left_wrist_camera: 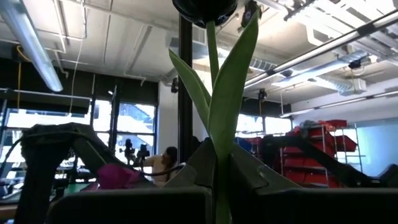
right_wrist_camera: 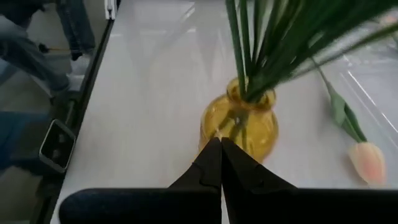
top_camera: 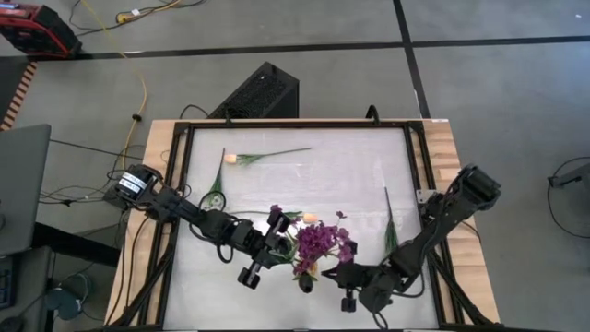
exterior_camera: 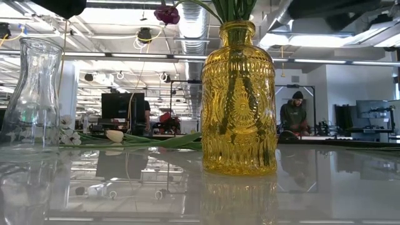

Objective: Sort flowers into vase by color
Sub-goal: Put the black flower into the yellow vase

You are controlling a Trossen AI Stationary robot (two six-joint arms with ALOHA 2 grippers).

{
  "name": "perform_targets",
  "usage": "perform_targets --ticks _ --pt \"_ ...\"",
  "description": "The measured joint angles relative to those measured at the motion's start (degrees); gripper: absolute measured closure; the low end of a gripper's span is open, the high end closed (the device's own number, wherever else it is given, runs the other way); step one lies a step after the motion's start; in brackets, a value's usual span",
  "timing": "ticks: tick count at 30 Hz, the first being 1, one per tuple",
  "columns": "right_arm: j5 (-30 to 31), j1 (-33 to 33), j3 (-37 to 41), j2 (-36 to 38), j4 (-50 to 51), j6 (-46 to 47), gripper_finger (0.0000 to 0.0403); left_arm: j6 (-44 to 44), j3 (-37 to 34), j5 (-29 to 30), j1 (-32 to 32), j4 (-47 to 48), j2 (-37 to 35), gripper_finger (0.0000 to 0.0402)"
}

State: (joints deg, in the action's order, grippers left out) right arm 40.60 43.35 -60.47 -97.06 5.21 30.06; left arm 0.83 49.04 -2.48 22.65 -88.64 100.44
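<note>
My left gripper (left_wrist_camera: 214, 186) is clamped on a dark tulip's stem (left_wrist_camera: 214, 81), bud upright above it beside the yellow vase (exterior_camera: 238, 100); a tilt could snag the crowded purple flowers (top_camera: 321, 242) there.

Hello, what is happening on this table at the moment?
The robot is sorting artificial flowers into vases. The left end effector is shut on a dark tulip, holding it upright near the yellow vase, which already holds purple flowers. The right end effector is shut and empty beside that vase. A peach tulip lies on the table.
</note>
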Motion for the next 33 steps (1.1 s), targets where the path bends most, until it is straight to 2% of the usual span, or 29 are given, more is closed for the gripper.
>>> perform_targets --ticks 17,26,33 --pt "-0.2 -2.9 0.0 -1.7 -1.4 -0.1 0.0376 -3.3 0.0 0.3 0.0 5.2 0.0 0.0400" --pt "-1.4 -2.8 0.0 -1.7 -1.4 -0.1 0.0376 -4.4 0.0 4.3 -0.2 7.1 0.0 0.0400" --pt "-1.6 -2.8 0.0 -1.7 -1.2 -0.1 0.0376 -6.2 0.0 4.8 -0.2 11.3 0.0 0.0400"
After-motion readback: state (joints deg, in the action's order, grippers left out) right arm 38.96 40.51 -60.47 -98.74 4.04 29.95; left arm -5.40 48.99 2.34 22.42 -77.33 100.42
